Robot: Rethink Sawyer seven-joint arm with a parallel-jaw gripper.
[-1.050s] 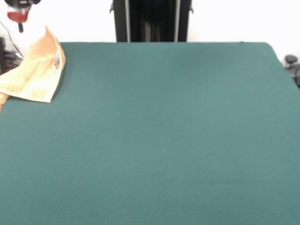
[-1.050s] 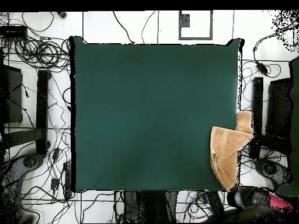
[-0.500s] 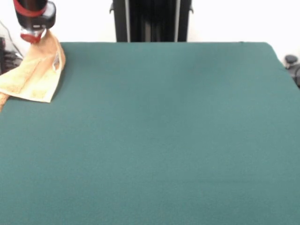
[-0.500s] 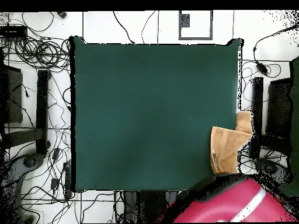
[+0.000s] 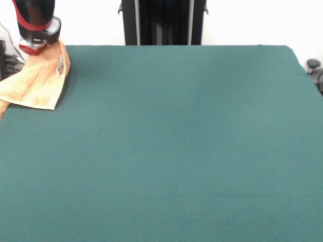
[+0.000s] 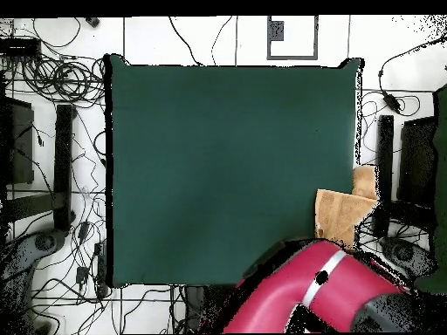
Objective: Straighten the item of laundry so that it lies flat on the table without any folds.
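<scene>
The item of laundry (image 5: 35, 80) is a tan towel, folded and rumpled at the far left corner of the green table (image 5: 176, 141). Part of it hangs over the table's left edge. My gripper (image 5: 34, 49), black with a red ring, is down on the towel's far corner; its end is buried against the cloth. In the overhead view the towel (image 6: 339, 214) shows at the table's (image 6: 218, 166) right edge, its near part hidden under my red arm (image 6: 319, 292). The arm also hides the gripper there.
The black pedestal column (image 5: 162, 22) stands at the far side. A black object (image 5: 315, 68) sits off the right edge. Overhead, cables (image 6: 61, 83) and black stands (image 6: 63, 166) crowd the floor on both sides of the table.
The gripper came down from the top left corner onto the towel's raised far corner, which now sits lower. Overhead, the red arm swung in over the towel's near part.
</scene>
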